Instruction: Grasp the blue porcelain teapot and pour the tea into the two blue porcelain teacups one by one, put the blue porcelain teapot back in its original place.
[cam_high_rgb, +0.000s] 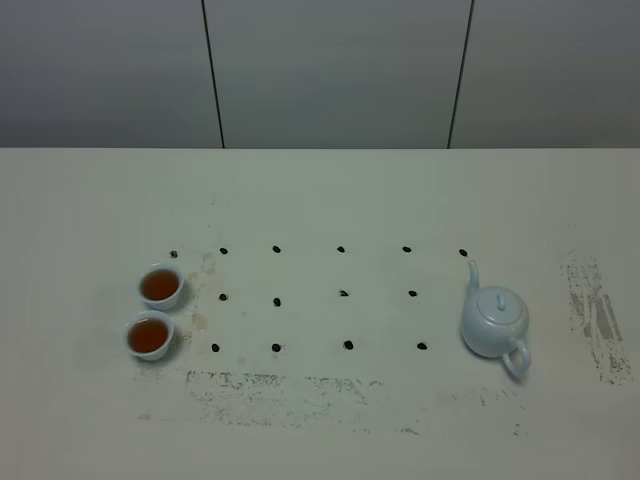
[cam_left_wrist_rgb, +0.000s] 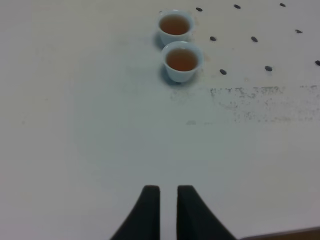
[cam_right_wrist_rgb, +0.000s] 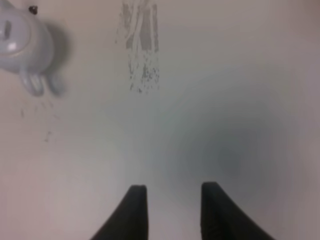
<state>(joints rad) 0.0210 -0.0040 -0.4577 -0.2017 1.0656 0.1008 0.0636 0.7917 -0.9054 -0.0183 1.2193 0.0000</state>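
Note:
The blue porcelain teapot (cam_high_rgb: 494, 322) stands upright on the right of the white table (cam_high_rgb: 320, 195), lid on, spout to the back and handle to the front. It also shows in the right wrist view (cam_right_wrist_rgb: 22, 42). The two blue porcelain teacups stand side by side at the left, one behind (cam_high_rgb: 160, 286) and one in front (cam_high_rgb: 150, 336). Both hold reddish-brown tea (cam_left_wrist_rgb: 181, 59). The left gripper (cam_left_wrist_rgb: 168, 189) is empty, its jaws nearly together, well short of the cups (cam_left_wrist_rgb: 182, 61). The right gripper (cam_right_wrist_rgb: 173, 186) is open and empty, away from the teapot. Neither arm shows in the exterior high view.
A grid of small black dots (cam_high_rgb: 277, 300) marks the table between cups and teapot. Scuffed grey patches lie along the front (cam_high_rgb: 270, 385) and at the far right (cam_high_rgb: 598, 315). A grey panelled wall (cam_high_rgb: 330, 70) stands behind the table.

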